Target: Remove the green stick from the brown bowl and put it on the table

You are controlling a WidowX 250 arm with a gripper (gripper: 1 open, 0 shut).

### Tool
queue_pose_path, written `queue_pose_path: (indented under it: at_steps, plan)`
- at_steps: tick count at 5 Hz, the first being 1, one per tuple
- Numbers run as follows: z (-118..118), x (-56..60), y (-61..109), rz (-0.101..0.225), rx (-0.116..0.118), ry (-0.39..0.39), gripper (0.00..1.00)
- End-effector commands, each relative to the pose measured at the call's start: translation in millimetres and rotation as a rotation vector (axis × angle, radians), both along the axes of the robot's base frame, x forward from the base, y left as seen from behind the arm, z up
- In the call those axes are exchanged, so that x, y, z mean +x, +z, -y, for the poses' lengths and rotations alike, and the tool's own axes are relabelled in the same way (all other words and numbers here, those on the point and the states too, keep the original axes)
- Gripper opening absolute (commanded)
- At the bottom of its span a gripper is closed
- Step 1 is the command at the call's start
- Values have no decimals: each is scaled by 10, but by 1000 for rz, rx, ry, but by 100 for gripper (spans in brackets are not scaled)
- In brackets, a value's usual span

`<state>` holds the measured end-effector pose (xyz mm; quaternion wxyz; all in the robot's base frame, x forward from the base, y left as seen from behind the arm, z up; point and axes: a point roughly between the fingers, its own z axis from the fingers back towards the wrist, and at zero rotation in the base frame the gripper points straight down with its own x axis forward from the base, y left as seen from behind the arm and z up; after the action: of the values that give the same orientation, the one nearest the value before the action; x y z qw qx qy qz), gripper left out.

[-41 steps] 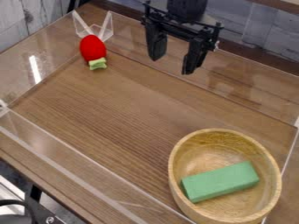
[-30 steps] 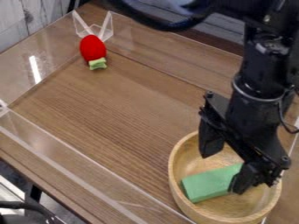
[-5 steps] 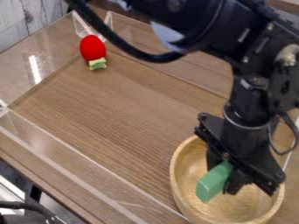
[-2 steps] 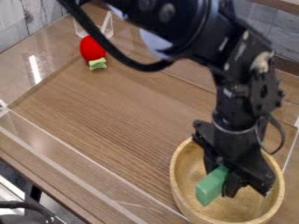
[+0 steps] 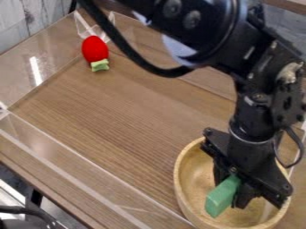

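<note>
Grasp done, removal not: my jaws are clamped on the green stick (image 5: 224,195), and the stick is held roughly level, down inside the brown bowl (image 5: 191,175). I can't tell whether the stick touches the bowl floor or hangs just clear of it. So the pick part looks finished, and what's left, as I judge it, is lifting clear of the thick rim, carrying over to bare table (image 5: 114,116), and setting the stick down there with a release. Nothing is on the table yet from the bowl. Pose: my arm comes in from the upper part of the view, big dark links crossing the top, then drops nearly vertical over the bowl's middle, with the gripper (image 5: 237,186) pointing straight down. My black fingers (image 5: 266,182) grip the stick across its sides and hide part of it; its near green end shows in front and to the left of them. Wrist sits low, close to rim level, so a sideways move right now would risk clipping the rim or dragging the bowl along. Far off at the back left sits the red ball-like thing (image 5: 93,48) with its small green piece, well apart from me and not involved. Clear plastic walls (image 5: 48,148) border the table.
</note>
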<state>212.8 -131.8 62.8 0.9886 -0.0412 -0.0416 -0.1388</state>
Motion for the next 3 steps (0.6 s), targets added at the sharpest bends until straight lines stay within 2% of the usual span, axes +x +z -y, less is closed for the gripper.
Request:
queue_pose_path:
  at_steps: [1, 2, 3]
  plan:
    - [-110, 63, 224, 50, -7, 61, 0]
    - [-306, 137, 273, 43, 3, 87, 0]
    - [-469, 240, 275, 32, 0, 110, 0]
